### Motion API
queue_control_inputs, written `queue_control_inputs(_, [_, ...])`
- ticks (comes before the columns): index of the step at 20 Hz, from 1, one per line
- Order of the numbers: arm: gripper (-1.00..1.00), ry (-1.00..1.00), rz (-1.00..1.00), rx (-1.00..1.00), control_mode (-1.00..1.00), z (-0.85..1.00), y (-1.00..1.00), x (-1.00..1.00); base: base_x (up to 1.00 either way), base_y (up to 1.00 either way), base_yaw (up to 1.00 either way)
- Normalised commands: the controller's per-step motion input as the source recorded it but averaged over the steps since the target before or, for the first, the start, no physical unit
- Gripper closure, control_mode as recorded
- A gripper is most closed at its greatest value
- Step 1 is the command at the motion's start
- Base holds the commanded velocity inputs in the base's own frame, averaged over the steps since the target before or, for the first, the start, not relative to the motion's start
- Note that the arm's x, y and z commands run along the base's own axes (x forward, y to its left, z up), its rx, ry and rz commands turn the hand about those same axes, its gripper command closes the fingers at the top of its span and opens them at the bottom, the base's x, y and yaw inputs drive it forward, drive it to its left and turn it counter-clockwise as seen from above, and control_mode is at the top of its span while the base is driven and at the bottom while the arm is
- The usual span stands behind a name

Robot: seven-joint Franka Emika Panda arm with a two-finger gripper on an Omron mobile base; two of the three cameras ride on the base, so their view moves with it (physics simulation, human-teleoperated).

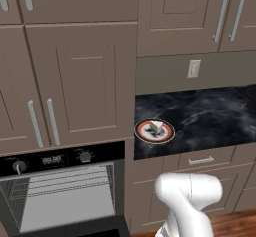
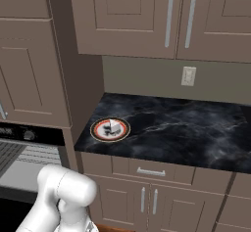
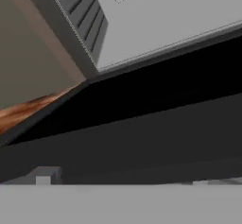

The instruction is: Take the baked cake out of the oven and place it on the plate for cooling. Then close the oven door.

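Note:
The baked cake (image 1: 157,126) (image 2: 113,126), a small pale wedge, lies on the round red-ringed plate (image 1: 139,131) (image 2: 95,129) on the black counter. The black oven (image 1: 50,159) (image 2: 19,134) stands open with its grey racked interior (image 1: 60,196) (image 3: 160,15) bare. Its oven door (image 1: 80,230) (image 3: 156,124) hangs down as a dark slab. In the hand view my gripper (image 3: 122,180) is low and close over the door's near part, open, with its tips far apart and nothing between them.
Brown cabinet doors (image 1: 82,81) rise above the oven and over the counter (image 2: 186,128). A drawer with a silver handle (image 1: 201,160) sits under the counter. My white arm (image 1: 187,196) (image 2: 63,192) bends down in front of the lower cabinets. Wooden floor (image 3: 28,107) shows beside the door.

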Motion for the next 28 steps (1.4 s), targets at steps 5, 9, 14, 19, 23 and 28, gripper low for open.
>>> queue_control_inputs(5, [-1.0,-0.23,0.0,0.0,-1.0,-0.19,0.05,0.12,0.0,0.0,0.0])
queue_control_inputs(9, [-1.0,-0.23,0.0,0.0,-1.0,-0.18,0.0,0.26,0.0,0.0,0.0])
queue_control_inputs(14, [-1.0,-0.24,-0.01,0.0,-1.0,-0.15,0.0,0.32,0.0,0.0,0.0])
queue_control_inputs(19, [-1.0,-0.23,0.0,0.0,-1.0,-0.08,0.0,0.36,0.0,0.0,0.0])
queue_control_inputs(23, [-1.0,-0.22,0.0,0.0,-1.0,-0.01,-0.01,0.39,0.0,0.0,0.0])
queue_control_inputs(28, [-1.0,-0.23,0.0,0.0,-1.0,0.0,-0.03,0.38,0.0,0.0,0.0])
